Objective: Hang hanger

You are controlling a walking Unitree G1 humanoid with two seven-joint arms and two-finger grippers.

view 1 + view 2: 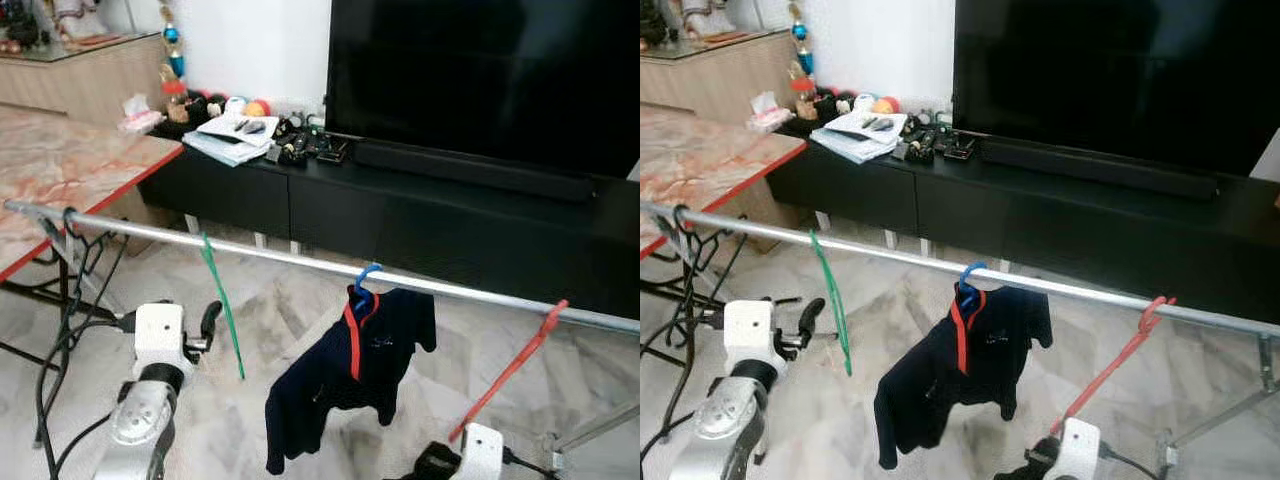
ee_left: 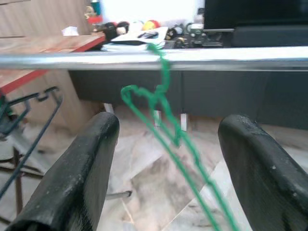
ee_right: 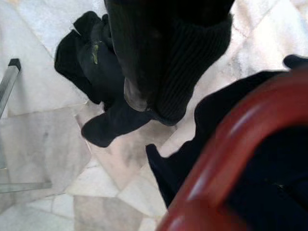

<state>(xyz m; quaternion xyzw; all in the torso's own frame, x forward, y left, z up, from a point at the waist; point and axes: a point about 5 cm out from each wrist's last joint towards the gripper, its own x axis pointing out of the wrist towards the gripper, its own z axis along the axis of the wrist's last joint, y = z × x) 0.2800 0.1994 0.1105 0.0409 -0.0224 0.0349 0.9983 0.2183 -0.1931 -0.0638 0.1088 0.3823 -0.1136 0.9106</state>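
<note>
Hanging from the rail [image 1: 300, 258], green hanger [image 1: 222, 305] sits just beyond the spread-fingered left gripper [image 2: 166, 159].

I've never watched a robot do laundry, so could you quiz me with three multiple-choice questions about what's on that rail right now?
1. Where does the dark navy shirt with the red collar hang?
A. Between the green and red hangers
B. On the floor
C. On the table

2. How many hangers are hooked on the long silver metal rail?
A. One
B. Three
C. Five

3. The left claw is:
A. Shut on the rail
B. Open, the thin green wire hanger between its fingers
C. Holding the shirt

Answers: 1 A, it hangs mid-rail on a blue hook; 2 B, green, blue and the red plastic hanger; 3 B, the fingers stand apart.
</note>
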